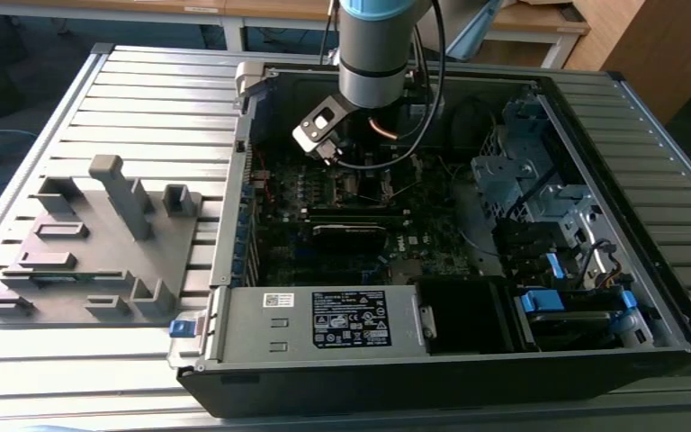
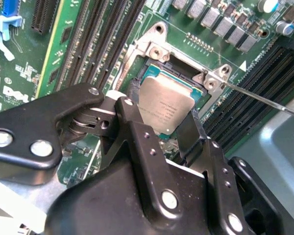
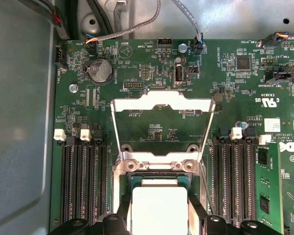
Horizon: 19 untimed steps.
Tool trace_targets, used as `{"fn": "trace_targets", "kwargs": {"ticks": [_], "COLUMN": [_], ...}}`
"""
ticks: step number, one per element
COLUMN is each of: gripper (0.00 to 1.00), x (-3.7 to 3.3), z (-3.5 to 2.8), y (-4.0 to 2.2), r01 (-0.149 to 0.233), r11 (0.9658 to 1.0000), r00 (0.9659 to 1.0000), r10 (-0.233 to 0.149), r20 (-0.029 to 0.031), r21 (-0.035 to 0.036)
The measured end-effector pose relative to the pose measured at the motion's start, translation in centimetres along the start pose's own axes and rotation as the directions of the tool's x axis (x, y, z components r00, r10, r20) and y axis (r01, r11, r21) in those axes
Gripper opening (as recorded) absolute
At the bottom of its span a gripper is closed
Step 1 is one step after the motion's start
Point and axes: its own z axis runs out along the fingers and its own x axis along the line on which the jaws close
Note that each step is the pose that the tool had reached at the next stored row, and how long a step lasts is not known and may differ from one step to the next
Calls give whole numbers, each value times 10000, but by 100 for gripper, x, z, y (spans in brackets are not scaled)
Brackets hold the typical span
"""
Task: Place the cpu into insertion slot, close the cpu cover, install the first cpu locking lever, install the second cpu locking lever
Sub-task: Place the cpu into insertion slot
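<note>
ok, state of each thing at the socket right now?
cpu: at the insertion slot, gripped; seating unclear.
insertion slot: uncovered, cpu over it.
cpu cover: open, swung back.
locking lever: unlatched, sticking out sideways.
pincer: shut on the cpu.

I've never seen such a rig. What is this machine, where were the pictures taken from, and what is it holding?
One robot arm reaches into an open computer case lying on a slatted metal table; a grey block of holders sits at the exterior view's left. That camera stands off the arm; both wrist views come from cameras riding on it. In the second wrist view the end effector grips the cpu at the insertion slot. In the first wrist view the cpu cover is swung open.
</note>
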Motion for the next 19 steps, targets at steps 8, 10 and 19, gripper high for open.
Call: {"fn": "trace_targets", "kwargs": {"ticks": [8,10,19], "gripper": [54,54,61], "x": [-1,-1,0], "z": [16,16,20], "y": [-1,-1,-1], "r01": [-2,-2,-2], "r11": [10000,10000,10000], "r00": [10000,10000,10000], "r10": [2,2,2], "r20": [1,1,-5], "r21": [1,0,-4]}}
